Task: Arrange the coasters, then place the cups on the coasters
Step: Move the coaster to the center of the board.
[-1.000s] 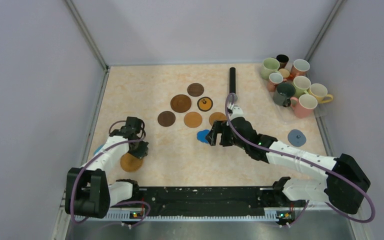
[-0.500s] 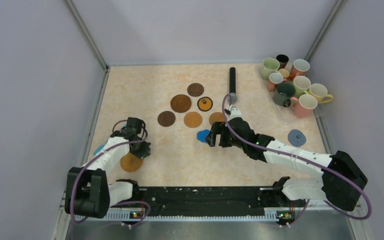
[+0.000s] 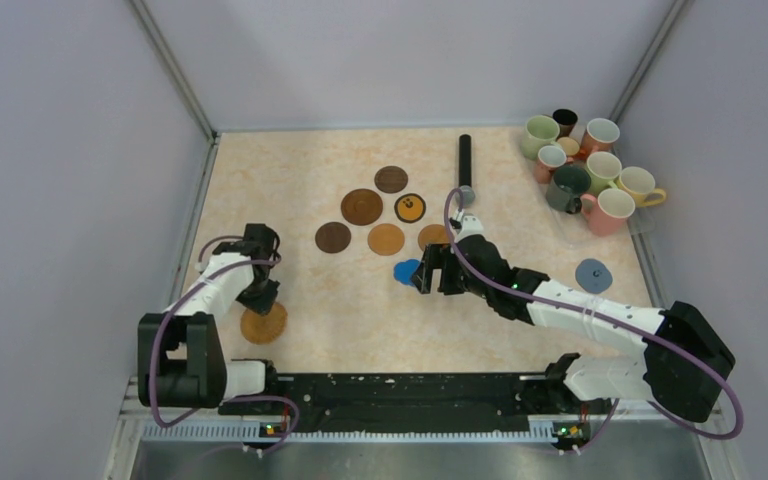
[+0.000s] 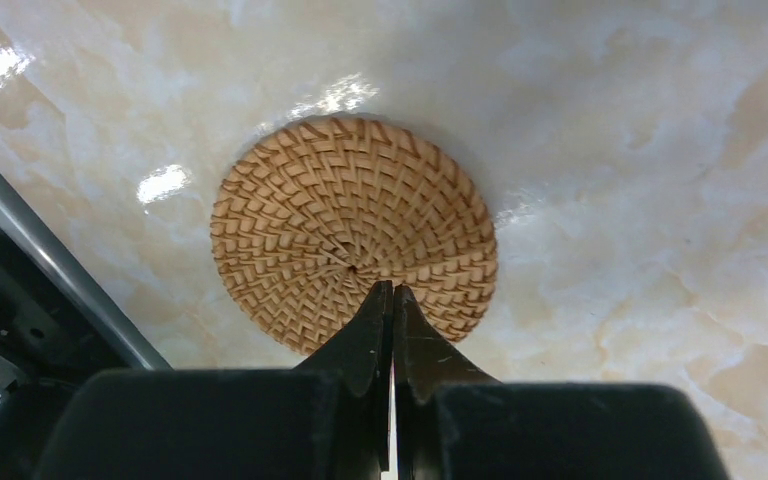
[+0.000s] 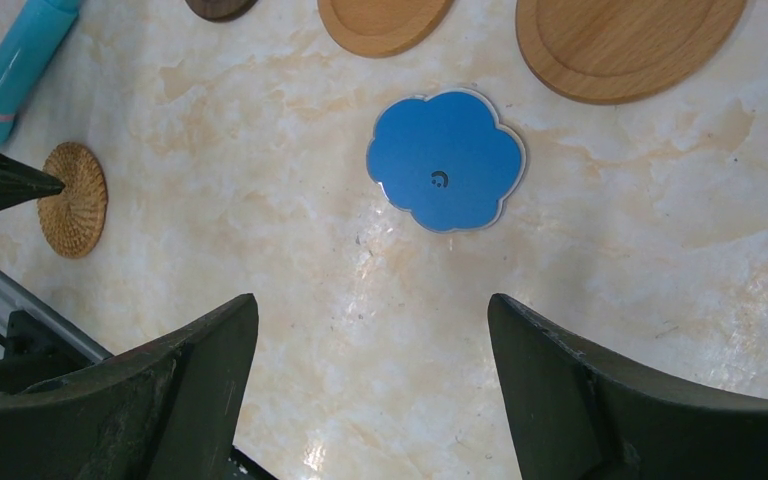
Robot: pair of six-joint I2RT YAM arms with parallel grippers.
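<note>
a pale marbled table (image 3: pixel 290 170) sits between grey walls, with the arm bases at its near edge. the left gripper (image 4: pixel 392 300) is pinched fully closed with nothing between its fingers. its tips are over the far part of a round woven coaster (image 4: pixel 352 235) lying flat near the table's front left, and whether they touch it cannot be told. the right gripper (image 5: pixel 372 300) is spread wide and empty above a blue flower-shaped coaster (image 5: pixel 447 160), which lies flat on the table just ahead of the gap between the fingers. further back, several round brown and tan coasters (image 3: pixel 362 207) lie grouped mid-table, among them a black-and-orange coaster (image 3: pixel 410 207). a grey-blue coaster (image 3: pixel 593 273) lies alone on the right. the cups (image 3: pixel 585 165) stand clustered in the far right corner, near a long black cylinder (image 3: pixel 465 160)
</note>
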